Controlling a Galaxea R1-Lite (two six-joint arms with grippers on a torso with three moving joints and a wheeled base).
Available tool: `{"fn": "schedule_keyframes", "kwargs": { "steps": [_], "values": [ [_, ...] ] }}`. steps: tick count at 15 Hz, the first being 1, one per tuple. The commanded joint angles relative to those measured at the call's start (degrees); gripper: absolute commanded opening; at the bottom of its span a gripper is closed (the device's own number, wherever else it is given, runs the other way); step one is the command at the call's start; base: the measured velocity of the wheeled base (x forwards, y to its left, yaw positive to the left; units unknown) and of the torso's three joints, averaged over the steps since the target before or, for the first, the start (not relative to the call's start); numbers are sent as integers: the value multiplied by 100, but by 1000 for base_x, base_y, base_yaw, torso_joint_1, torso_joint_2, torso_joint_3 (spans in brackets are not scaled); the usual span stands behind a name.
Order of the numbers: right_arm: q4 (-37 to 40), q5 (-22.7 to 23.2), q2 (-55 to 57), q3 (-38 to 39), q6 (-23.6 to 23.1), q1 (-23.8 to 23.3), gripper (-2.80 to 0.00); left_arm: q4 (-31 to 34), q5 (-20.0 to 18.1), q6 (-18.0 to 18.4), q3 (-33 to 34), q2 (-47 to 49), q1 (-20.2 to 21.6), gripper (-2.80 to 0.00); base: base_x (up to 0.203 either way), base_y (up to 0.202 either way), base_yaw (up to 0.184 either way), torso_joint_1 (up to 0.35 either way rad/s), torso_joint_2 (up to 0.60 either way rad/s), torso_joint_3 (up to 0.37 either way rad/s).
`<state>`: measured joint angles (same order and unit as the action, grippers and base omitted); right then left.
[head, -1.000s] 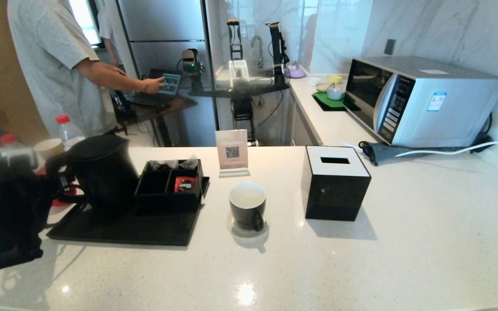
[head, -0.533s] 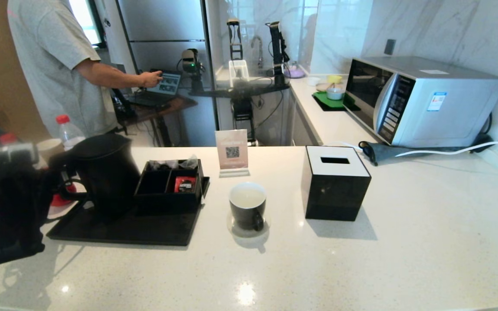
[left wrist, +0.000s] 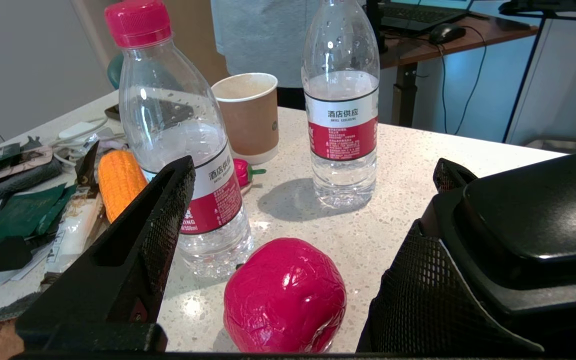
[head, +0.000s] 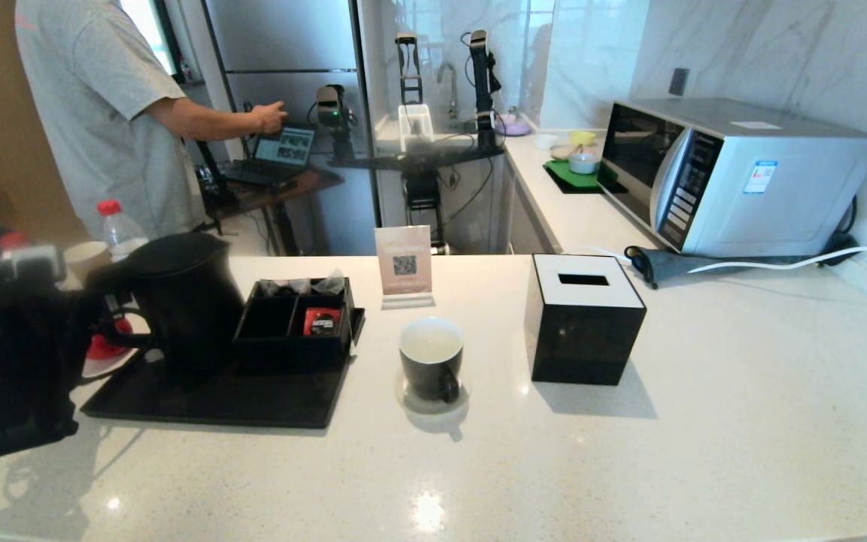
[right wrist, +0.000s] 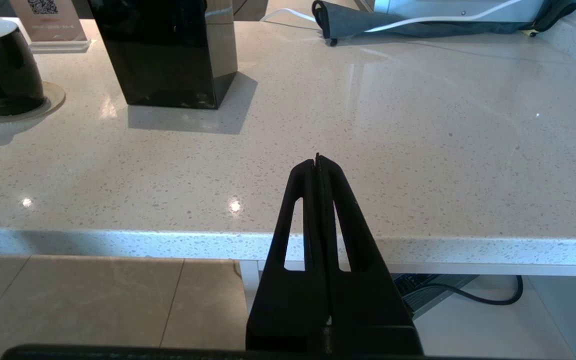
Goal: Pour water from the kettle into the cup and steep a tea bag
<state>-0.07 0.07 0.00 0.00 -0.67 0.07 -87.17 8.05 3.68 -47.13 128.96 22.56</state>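
The matte black kettle (head: 177, 301) stands on a black tray (head: 215, 403) at the counter's left, its lid (left wrist: 538, 220) closed. My left gripper (left wrist: 315, 170) is open beside the loop handle (head: 114, 331); one finger (left wrist: 433, 285) lies close against the kettle, the other (left wrist: 133, 260) is out toward the bottles. I cannot tell whether the handle sits between them. The black cup (head: 431, 357) with a white inside stands on a clear coaster at the counter's middle. No water shows. A red tea packet (head: 322, 321) lies in the organiser (head: 294, 324). My right gripper (right wrist: 318, 157) is shut and empty, at the counter's front edge.
Two clear red-capped bottles (left wrist: 340, 100) (left wrist: 178, 140), a paper cup (left wrist: 248, 117), a red apple (left wrist: 285, 295) and a corn cob (left wrist: 118, 182) crowd the counter left of the kettle. A black tissue box (head: 584, 320) stands right of the cup. A microwave (head: 734, 177) is at the back right.
My left arm has risen a little and edged in at the kettle's handle. The person behind has lifted a hand off the laptop. Cup and right arm are still.
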Motion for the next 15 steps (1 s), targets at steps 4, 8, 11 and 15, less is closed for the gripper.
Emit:
{"fn": "schedule_keyframes", "kwargs": {
  "steps": [4, 8, 11, 15],
  "values": [
    [-1, 1, 0, 0, -4, 1, -280, -239, 13, 10, 2, -38, 2, -280, 0, 0, 0, 0, 0, 0],
    [-1, 1, 0, 0, -4, 1, -280, -247, 13, 10, 20, -47, 2, -280, 0, 0, 0, 0, 0, 0],
    [-1, 1, 0, 0, -4, 1, -280, -246, 4, 10, 11, -38, 2, -280, 0, 0, 0, 0, 0, 0],
    [-1, 1, 0, 0, -4, 1, -280, -247, 4, 10, 11, -38, -6, -280, 0, 0, 0, 0, 0, 0]
  ]
}}
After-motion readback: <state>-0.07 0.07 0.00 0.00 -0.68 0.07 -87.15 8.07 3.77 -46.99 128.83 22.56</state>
